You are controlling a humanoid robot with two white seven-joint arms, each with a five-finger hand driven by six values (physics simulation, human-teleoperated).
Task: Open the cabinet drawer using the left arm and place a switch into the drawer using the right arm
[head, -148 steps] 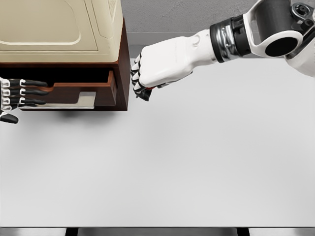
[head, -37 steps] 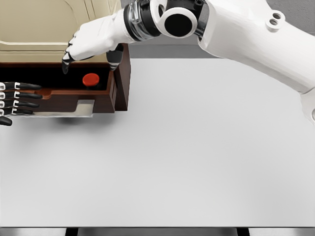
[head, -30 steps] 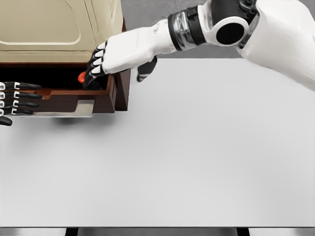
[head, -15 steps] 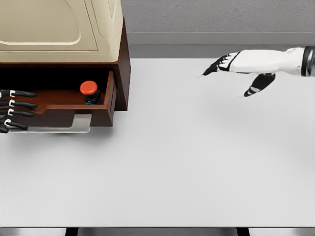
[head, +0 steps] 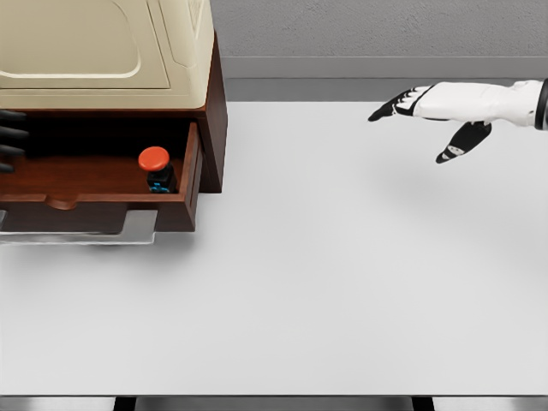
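Observation:
The brown cabinet (head: 214, 111) stands at the back left with a beige top. Its drawer (head: 94, 214) is pulled out toward me, a silver handle (head: 86, 231) below its front. A switch with a red round button (head: 155, 159) on a dark base stands upright in the drawer's right front corner. Only the black fingertips (head: 10, 134) of my left hand show at the left edge, stretched out over the drawer's left end and holding nothing. My right hand (head: 428, 116) hovers over the table at the far right, fingers spread flat, empty, well away from the cabinet.
The white table (head: 325, 282) stretches from the cabinet to the right and front edges. A grey wall (head: 360, 34) runs behind it. The cabinet's beige upper body (head: 94, 43) overhangs the back of the drawer.
The right hand left the switch in the drawer and swung away to the far right. The drawer has slid further out toward me, and the left hand has drawn back to the left edge.

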